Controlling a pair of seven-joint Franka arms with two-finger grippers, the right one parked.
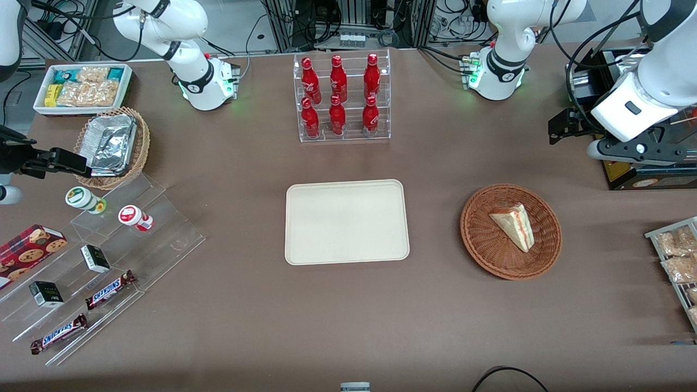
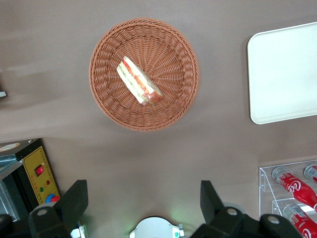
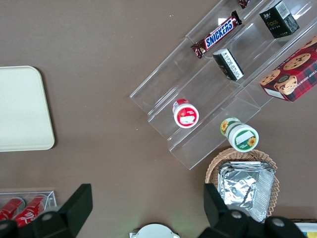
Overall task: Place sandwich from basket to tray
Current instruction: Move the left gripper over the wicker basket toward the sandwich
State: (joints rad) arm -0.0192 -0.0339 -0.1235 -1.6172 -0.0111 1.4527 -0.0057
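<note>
Black fingers [image 2: 74, 201] of my claw [image 2: 143, 206] stand wide apart with nothing between them, high above the brown bench [image 1: 348, 321] at the working arm's end. Below the claw and nearer the front camera sits the reddish wicker basket [image 2: 106, 94], and the sandwich [image 2: 138, 82] lies in it on its side. Well apart, toward the bench's middle, lies the cream tray [image 2: 282, 74], bare. Red bottles [image 2: 294, 186] stand in a clear rack.

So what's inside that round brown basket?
Only one sandwich lies in the basket, a white bread wedge with red, orange and green filling showing along its cut edge. What is under it is hidden. The gripper hangs above the table, fingers open, not touching it.
</note>
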